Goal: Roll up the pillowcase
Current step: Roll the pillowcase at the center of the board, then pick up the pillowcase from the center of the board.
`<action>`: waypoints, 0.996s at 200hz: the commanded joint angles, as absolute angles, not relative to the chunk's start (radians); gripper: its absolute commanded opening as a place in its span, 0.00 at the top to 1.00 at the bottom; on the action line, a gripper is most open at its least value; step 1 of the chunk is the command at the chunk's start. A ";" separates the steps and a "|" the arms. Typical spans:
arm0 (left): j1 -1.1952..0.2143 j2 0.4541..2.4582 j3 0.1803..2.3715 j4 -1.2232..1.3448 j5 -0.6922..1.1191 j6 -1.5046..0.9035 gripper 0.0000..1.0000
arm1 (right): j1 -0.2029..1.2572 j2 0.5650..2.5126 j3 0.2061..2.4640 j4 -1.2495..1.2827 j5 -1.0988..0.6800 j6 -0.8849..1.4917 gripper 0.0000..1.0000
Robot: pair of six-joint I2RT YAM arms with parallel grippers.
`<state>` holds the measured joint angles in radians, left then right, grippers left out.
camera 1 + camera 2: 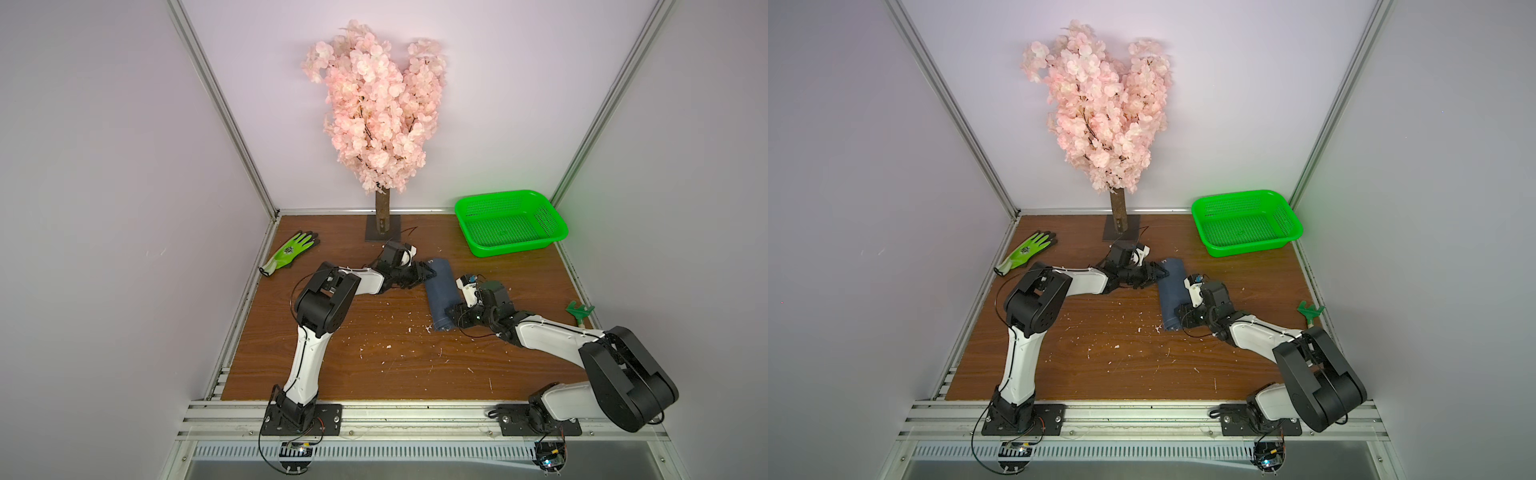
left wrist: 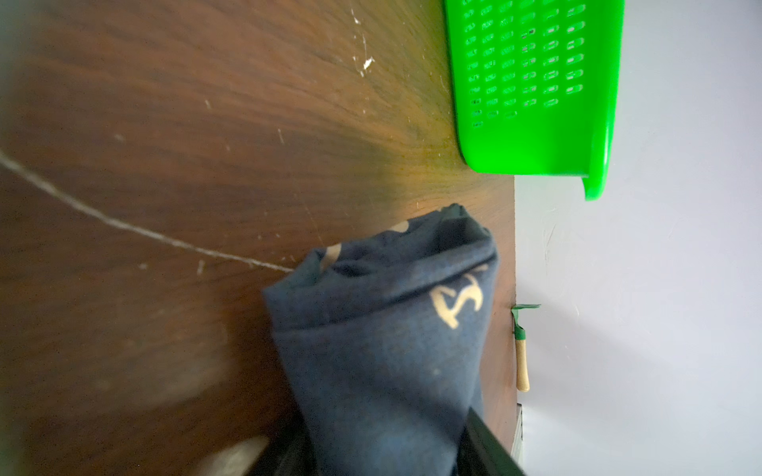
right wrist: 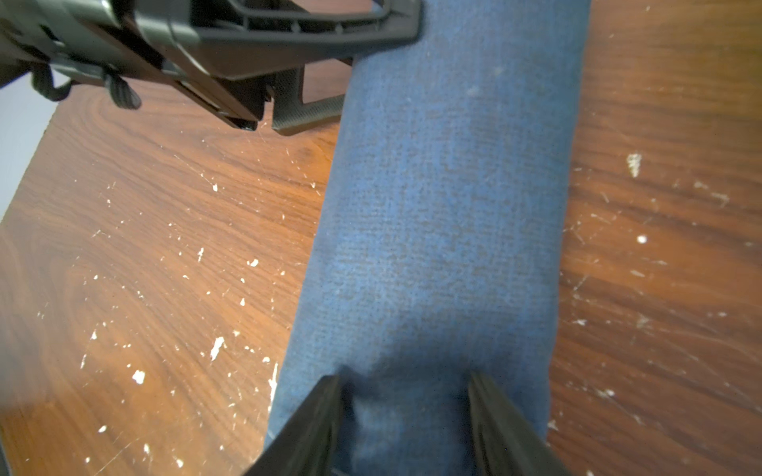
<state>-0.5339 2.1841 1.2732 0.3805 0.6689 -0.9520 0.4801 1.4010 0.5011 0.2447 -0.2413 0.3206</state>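
Observation:
The pillowcase (image 1: pixel 441 293) (image 1: pixel 1172 291) lies as a tight navy roll mid-table, running from far to near. My left gripper (image 1: pixel 427 273) (image 1: pixel 1160 272) is part open around its far end; in the left wrist view the fabric (image 2: pixel 383 350) narrows between both jaws (image 2: pixel 387 453), with a pale print showing. At the near end my right gripper (image 1: pixel 451 312) (image 1: pixel 1179 313) is shut on the roll. In the right wrist view its fingertips (image 3: pixel 330 395) dent the cloth (image 3: pixel 445 206) and pinch a fold of it between them (image 3: pixel 404 383). The left gripper's body (image 3: pixel 288 41) shows at the roll's other end.
A green basket (image 1: pixel 478 247) stands at the back right. A pink blossom tree (image 1: pixel 382 216) is at the back centre, a lime-green glove (image 1: pixel 291 249) at the back left, and a small green hand rake (image 1: pixel 579 311) by the right edge. White flecks dot the wooden table (image 1: pixel 374 365).

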 commanded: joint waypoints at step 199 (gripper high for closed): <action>-0.652 2.190 1.219 0.323 0.654 -0.996 0.91 | 0.475 1.332 0.494 0.249 -0.248 0.335 0.35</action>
